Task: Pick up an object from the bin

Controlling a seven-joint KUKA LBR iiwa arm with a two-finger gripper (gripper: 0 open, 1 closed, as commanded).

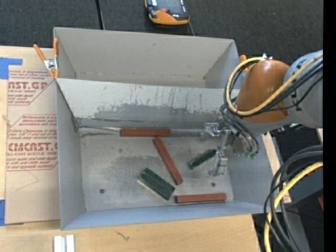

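Note:
My gripper [219, 161] is low at the right side of the bin. A small dark green bar [202, 159] lies tilted just to its left, with the bar's right end at the gripper. I cannot tell whether the bar is gripped. A red-brown stick [167, 160] lies slanted a little further left. Another red-brown stick [200, 198] lies flat along the near wall, below the gripper.
A larger dark green block [156, 183] lies left of the near stick. A third red-brown stick [145, 133] rests along the foot of the far wall. The arm with its orange cover and cables reaches over the right rim.

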